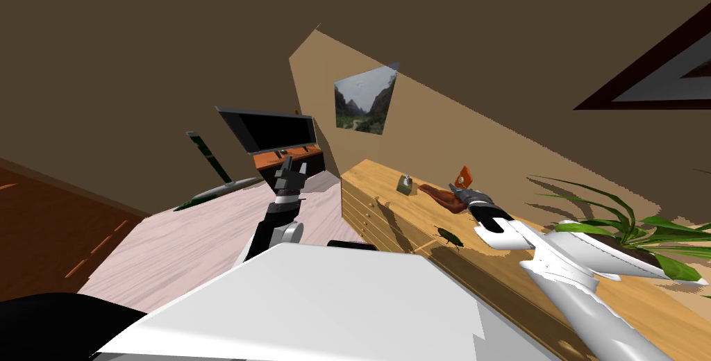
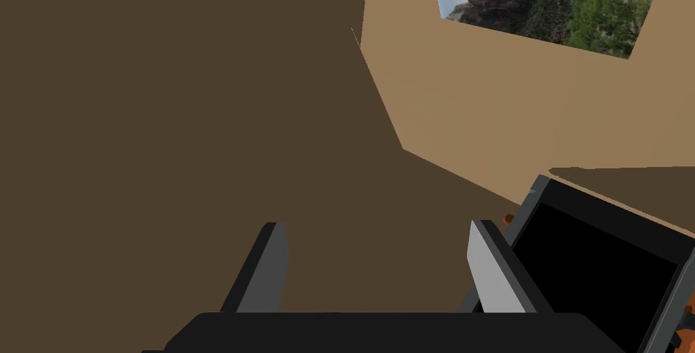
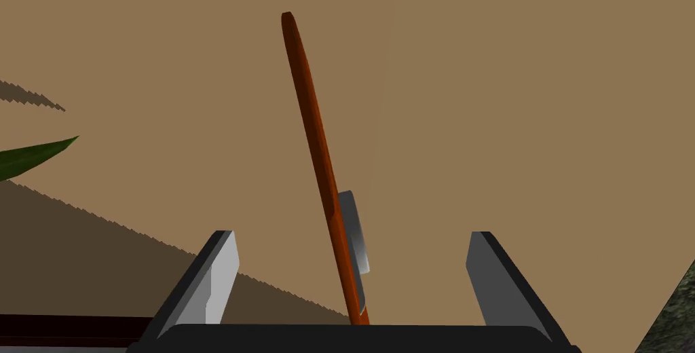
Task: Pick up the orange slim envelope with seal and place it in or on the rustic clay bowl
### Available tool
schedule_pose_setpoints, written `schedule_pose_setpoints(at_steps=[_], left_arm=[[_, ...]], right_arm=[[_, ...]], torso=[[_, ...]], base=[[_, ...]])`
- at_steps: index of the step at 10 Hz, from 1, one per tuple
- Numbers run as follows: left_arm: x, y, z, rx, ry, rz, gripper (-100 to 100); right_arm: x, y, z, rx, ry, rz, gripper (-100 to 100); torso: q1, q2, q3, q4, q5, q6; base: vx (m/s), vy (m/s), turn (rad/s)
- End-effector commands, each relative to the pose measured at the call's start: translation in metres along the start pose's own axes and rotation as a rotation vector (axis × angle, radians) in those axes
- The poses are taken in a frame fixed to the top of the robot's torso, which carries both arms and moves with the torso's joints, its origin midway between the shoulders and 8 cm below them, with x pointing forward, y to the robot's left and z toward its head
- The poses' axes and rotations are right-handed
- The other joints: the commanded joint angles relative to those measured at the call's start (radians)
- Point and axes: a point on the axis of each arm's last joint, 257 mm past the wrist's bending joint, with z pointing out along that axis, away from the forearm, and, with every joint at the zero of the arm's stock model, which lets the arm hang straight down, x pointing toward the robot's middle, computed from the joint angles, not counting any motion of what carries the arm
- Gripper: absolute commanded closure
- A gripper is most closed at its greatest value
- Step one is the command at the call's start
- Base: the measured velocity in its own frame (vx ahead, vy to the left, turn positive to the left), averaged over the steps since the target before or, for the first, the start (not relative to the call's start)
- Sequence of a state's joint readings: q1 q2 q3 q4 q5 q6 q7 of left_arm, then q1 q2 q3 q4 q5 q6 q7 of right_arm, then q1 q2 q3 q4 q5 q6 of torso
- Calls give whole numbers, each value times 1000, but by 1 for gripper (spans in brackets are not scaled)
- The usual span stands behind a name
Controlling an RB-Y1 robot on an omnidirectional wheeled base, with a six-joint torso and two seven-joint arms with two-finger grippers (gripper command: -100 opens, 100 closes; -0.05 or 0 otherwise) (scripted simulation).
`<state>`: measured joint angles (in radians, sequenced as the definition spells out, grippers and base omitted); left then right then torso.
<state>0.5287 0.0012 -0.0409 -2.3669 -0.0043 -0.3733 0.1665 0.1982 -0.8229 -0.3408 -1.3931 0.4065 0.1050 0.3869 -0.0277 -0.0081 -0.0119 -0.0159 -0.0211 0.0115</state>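
The orange slim envelope [image 3: 313, 132] stands edge-on between the fingers of my right gripper [image 3: 353, 240], its grey seal [image 3: 354, 230] facing one side. The fingers are open, and neither finger touches the envelope. In the head view the envelope [image 1: 464, 173] sticks up just past the right gripper [image 1: 459, 188], over the reddish-brown clay bowl [image 1: 439, 196] on the wooden dresser [image 1: 389, 200]. My left gripper [image 1: 285, 167] is raised in front of the chest, open and empty [image 2: 377, 230].
On the dresser lie a small grey box [image 1: 405, 183] and a dark green object [image 1: 450, 237]. A leafy potted plant [image 1: 625, 232] stands by my right forearm. A black screen [image 1: 271, 131] on an orange-brown stand sits beyond the left gripper.
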Motion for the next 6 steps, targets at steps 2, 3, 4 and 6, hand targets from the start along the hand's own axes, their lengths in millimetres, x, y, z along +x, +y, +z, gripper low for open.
schedule_pose_setpoints(at_steps=[2,3,4,6], left_arm=[[0,0,0,0,0,0,0],[0,0,0,0,0,0,0],[0,0,0,0,0,0,0],[0,0,0,0,0,0,0]], right_arm=[[0,0,0,0,0,0,-100],[0,0,0,0,0,0,-100],[0,0,0,0,0,0,0],[-21,-8,3,7,-13,-5,-100]], torso=[[0,0,0,0,0,0],[1,0,0,0,0,0],[1,0,0,0,0,0],[1,1,0,0,0,0]], base=[[0,0,0],[0,0,0],[0,0,0],[-22,24,25]])
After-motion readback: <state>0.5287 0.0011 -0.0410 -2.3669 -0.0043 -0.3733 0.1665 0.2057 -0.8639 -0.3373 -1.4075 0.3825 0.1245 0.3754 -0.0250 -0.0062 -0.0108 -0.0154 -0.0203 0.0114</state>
